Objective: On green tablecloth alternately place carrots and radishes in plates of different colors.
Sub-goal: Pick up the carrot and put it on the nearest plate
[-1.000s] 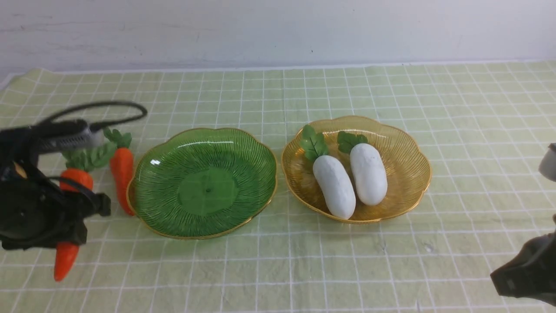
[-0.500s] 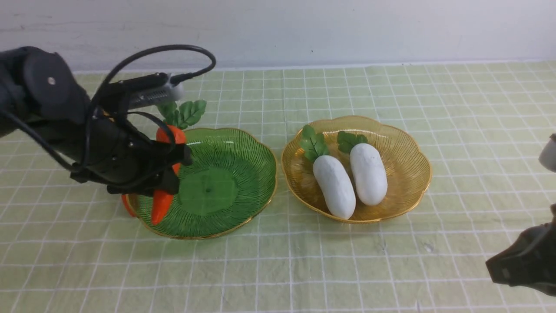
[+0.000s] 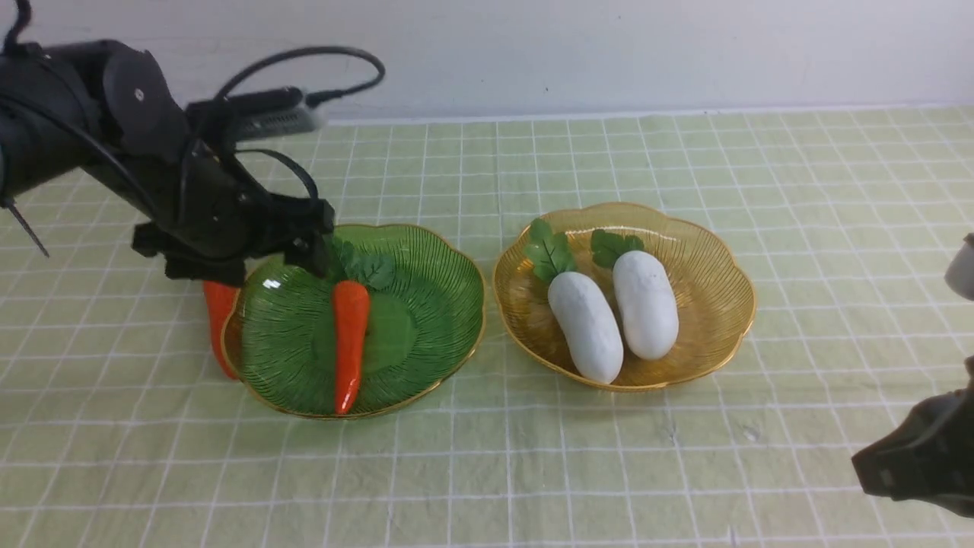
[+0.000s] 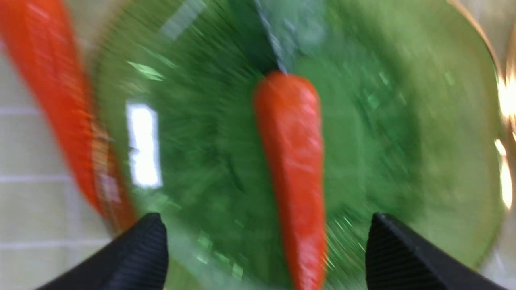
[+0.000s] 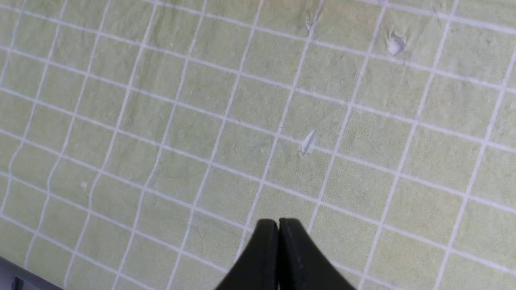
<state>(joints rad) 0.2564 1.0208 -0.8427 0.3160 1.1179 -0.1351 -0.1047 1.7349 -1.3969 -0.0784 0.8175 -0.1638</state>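
Green tablecloth (image 5: 161,121) fills right wrist view, right hand (image 5: 278,224) closed; left hand (image 4: 266,219) gapes over carrot (image 4: 294,161).

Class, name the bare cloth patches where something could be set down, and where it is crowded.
Free: green tablecloth in front of the green plate and amber plate, behind them, right of the amber one. Crowded: the green plate's left, with a carrot and the left arm.

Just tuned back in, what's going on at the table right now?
The left gripper hangs open above the green ribbed plastic plate, where one glossy orange toy carrot lies free of its jaws. The second orange carrot lies on the grid-patterned green tablecloth beside that plate's left rim. Both white toy radishes sit in the amber ribbed plate. The right gripper is shut over bare cloth, holding nothing.
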